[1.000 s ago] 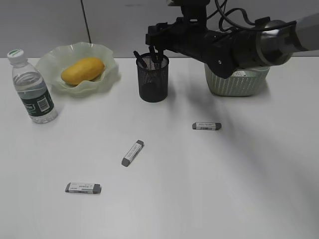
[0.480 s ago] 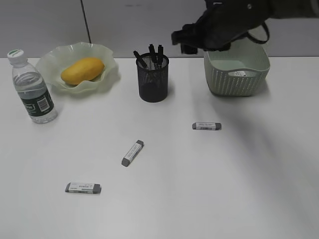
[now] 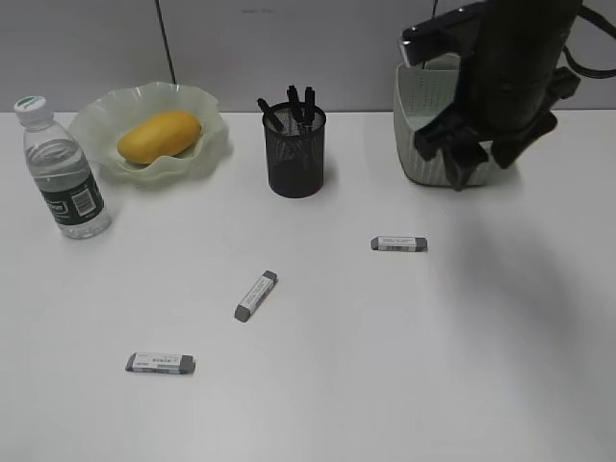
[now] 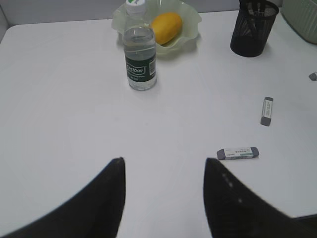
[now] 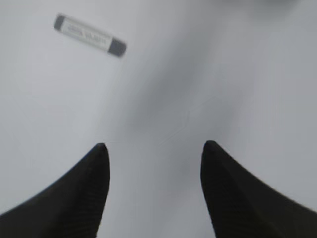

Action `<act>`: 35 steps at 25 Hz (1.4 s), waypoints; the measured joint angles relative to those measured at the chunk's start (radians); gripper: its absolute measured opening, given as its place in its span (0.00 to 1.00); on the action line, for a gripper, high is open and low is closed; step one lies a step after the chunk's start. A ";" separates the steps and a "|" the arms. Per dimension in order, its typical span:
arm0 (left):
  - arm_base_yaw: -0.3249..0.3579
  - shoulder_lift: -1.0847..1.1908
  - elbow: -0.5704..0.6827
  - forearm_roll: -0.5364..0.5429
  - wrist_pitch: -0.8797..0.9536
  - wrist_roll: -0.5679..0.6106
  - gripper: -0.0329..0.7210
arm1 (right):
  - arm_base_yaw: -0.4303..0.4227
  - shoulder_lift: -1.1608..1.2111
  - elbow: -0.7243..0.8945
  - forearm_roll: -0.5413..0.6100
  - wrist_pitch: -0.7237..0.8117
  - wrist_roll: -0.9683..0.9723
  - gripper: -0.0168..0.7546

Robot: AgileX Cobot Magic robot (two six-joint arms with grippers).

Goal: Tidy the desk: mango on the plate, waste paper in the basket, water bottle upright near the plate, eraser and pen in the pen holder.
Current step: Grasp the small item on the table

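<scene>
- Now the work left is three erasers lying flat on the bench [image 3: 318,385]: one nearest the basket [image 3: 399,243], one in the middle [image 3: 256,295], one toward the front left [image 3: 161,363].
- Each eraser looks like a small grey bar in a printed paper sleeve; I judge them light, slightly springy and grippy, not fragile. The best hold is probably across the narrow width at mid-length, pads on the two long sides, since they lie low and a grab on the ends could tip them.
- The right end effector [image 3: 478,166] hangs in front of the basket [image 3: 420,106], above the bench, jaws spread and empty; the right wrist view shows the near eraser [image 5: 90,35] ahead of it, well apart from the fingers [image 5: 81,191].
- The left end effector [image 4: 163,198] is also spread and holds nothing, hovering over bare bench with the front eraser [image 4: 238,153] off to one side.
- The pen holder [image 3: 295,149] stands upright with dark pens sticking out of its top; its mesh wall is stiff, the mouth narrow, so an eraser should go in end first.
- The plate [image 3: 96,120] carries the mango [image 3: 160,136].
- The bottle [image 3: 64,173] stands upright just beside the plate, partly filled, cap on.
- Inside the basket I cannot tell what lies, as the arm covers it.
</scene>
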 joint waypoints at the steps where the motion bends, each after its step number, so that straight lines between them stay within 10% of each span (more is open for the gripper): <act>1: 0.000 0.000 0.000 -0.012 0.000 0.000 0.56 | 0.000 -0.003 0.000 0.002 0.049 -0.003 0.63; 18: 0.000 0.171 0.000 -0.043 -0.036 0.012 0.56 | 0.000 -0.673 0.531 0.072 0.099 -0.015 0.63; 35: -0.018 0.798 -0.040 -0.372 -0.292 0.508 0.56 | 0.000 -1.399 0.725 0.094 0.075 -0.017 0.63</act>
